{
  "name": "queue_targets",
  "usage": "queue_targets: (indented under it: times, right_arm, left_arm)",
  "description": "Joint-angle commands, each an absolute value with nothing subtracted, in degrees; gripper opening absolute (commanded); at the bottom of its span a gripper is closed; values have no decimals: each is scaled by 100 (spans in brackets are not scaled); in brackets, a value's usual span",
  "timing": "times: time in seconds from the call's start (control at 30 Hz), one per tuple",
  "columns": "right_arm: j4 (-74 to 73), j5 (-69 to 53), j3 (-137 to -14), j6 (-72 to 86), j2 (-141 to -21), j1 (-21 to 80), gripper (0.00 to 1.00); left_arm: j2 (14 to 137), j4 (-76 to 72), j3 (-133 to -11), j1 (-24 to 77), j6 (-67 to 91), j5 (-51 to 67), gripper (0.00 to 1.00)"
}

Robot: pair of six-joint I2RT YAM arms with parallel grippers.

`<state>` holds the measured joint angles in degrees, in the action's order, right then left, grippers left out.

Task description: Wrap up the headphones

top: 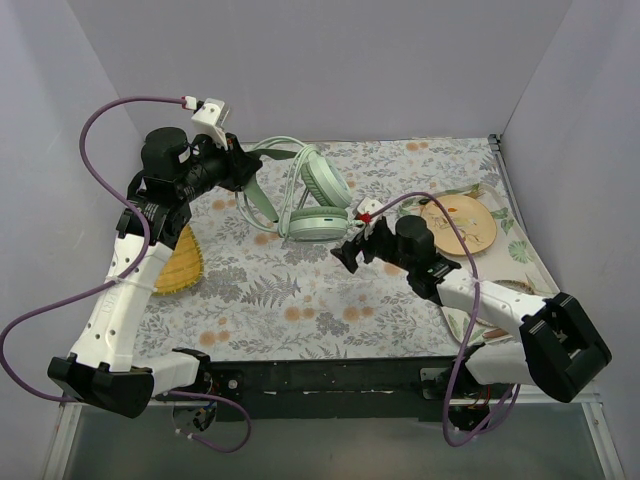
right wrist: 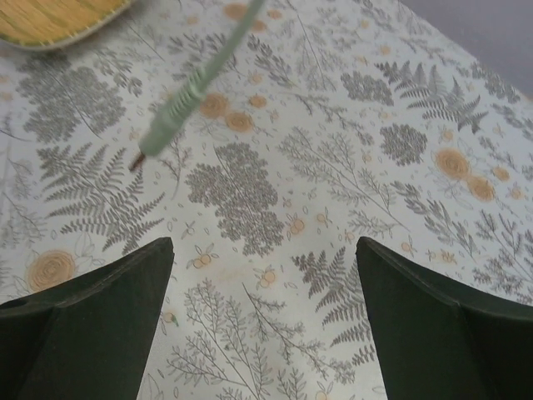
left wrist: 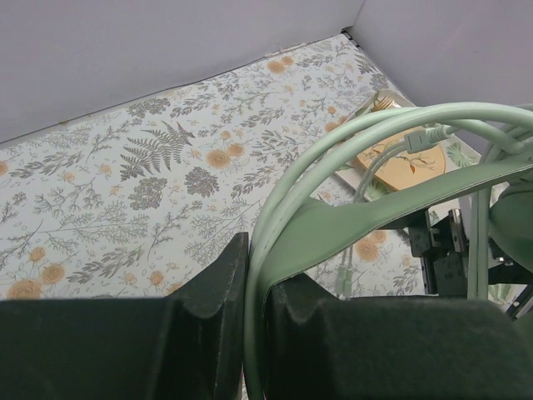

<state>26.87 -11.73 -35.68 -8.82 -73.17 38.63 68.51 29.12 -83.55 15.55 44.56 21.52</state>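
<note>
The headphones (top: 318, 205) hang over the far middle of the bench (top: 300, 300). Their headband (left wrist: 375, 218) is clenched in the left pincer (left wrist: 256, 271) together with loops of cable (left wrist: 333, 142). The right pincer (right wrist: 265, 250) stands released and holds nothing, just near and right of the cups. The plug (right wrist: 171, 121) hangs free ahead of it and to its left, its long axis slanting with the tip lowest, so the right arm is nearer. The wooden plate (top: 460, 225) at far right seems to hold nothing. The woven tray (top: 180, 262) lies partly under the left arm.

Headphones hang above floral table (top: 300, 300) bearing plate (top: 460, 225), woven mat (top: 180, 262).
</note>
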Motion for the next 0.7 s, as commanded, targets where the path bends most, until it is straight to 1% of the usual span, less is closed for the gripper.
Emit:
queue_targets:
  times: [0.0, 0.13, 0.23, 0.33, 0.37, 0.5, 0.57, 0.67]
  right_arm:
    - [3892, -2027, -3656, -319, -7023, 3858, 99]
    - [4043, -2584, -4025, 121, -7119, 3867, 96]
    - [3938, -2567, -4104, 175, -7198, 3867, 95]
    - [3868, -2251, -4201, 385, -7303, 3858, 92]
    - [3745, -2006, -4279, 448, -7399, 3858, 87]
    - [3604, -1460, -4648, 738, -7620, 3850, 75]
    - [3603, -1450, -4719, 869, -7742, 3850, 73]
    - [3665, -1783, -4912, 1019, -7944, 3850, 71]
  left_arm:
    - [6583, 2646, -8692, 1547, 4623, 2162, 0]
    - [6609, 2646, -8736, 1538, 4667, 2180, 0]
    - [6618, 2646, -8771, 1547, 4720, 2223, 0]
    - [6627, 2619, -8771, 1538, 4755, 2276, 0]
    - [6636, 2610, -8763, 1547, 4755, 2285, 0]
    - [6610, 2584, -8754, 1538, 4799, 2276, 0]
    - [6618, 2584, -8745, 1538, 4808, 2276, 0]
    - [6618, 2566, -8710, 1547, 4816, 2276, 0]
